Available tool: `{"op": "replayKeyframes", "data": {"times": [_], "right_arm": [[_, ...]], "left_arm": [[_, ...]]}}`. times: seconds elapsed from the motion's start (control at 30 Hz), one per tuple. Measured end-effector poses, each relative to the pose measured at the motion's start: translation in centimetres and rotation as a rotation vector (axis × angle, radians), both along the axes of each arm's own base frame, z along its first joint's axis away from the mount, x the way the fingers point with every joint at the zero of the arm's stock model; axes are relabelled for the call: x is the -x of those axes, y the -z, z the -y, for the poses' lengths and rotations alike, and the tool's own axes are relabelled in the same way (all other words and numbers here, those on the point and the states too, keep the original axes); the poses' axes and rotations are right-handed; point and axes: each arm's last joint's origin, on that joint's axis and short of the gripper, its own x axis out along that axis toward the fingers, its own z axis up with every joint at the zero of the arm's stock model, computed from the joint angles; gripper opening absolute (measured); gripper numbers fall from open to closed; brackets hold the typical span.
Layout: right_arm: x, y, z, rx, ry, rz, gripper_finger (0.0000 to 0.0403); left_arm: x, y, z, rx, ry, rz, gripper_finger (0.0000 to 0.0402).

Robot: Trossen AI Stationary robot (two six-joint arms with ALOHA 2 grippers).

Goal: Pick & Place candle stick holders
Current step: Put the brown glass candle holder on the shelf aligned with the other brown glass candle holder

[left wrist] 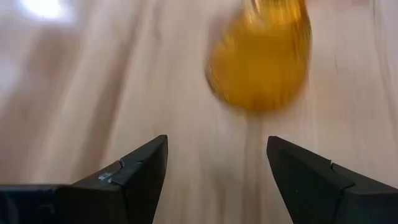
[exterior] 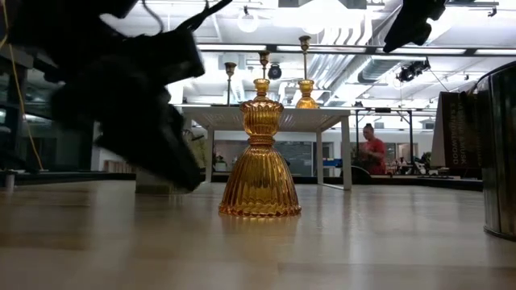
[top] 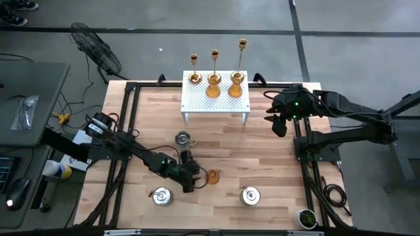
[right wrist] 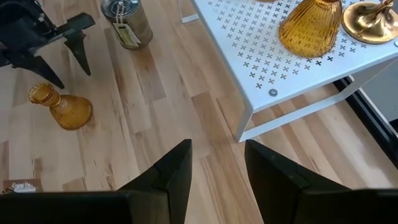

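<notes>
One amber-orange holder (top: 212, 177) stands upright on its wide base on the table's near middle; it also shows in the low view (exterior: 260, 161) and the right wrist view (right wrist: 59, 106). My left gripper (top: 197, 174) is open just to its left, low over the table, its fingers pointing at the holder (left wrist: 261, 56) without touching it. My right gripper (top: 279, 124) is open and empty, up beside the right end of the white rack (top: 215, 105). Three gold candlesticks (top: 214, 56) and two amber holders (top: 214, 88) stand on the rack. Three silvery pots (top: 183, 138) stand on the table.
The white perforated rack (right wrist: 292, 62) stands on legs at the far middle. The other silvery pots stand near the front edge, at left (top: 162, 196) and right (top: 250, 195). Bare wood lies between the rack and the amber holder. A person (exterior: 372, 153) shows in the room behind.
</notes>
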Motion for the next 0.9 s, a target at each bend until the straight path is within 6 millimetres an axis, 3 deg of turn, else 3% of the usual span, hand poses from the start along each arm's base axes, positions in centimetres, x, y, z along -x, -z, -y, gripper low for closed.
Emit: {"op": "replayKeyframes", "data": {"times": [0.4,0.53,0.9], "right_arm": [[0.0,0.0,0.0,0.014,-0.016,-0.008,0.014],[0.1,0.1,0.0,0.014,-0.019,-0.017,0.014],[0.2,0.2,0.0,0.011,-0.019,-0.034,0.014]], "left_arm": [[-2.4,-0.5,-1.2,0.045,0.071,0.143,0.0269],[-2.8,0.5,-1.2,0.069,0.11,0.147,0.0269],[-3.5,-0.4,-0.9,0.076,0.155,0.261,0.0269]]}}
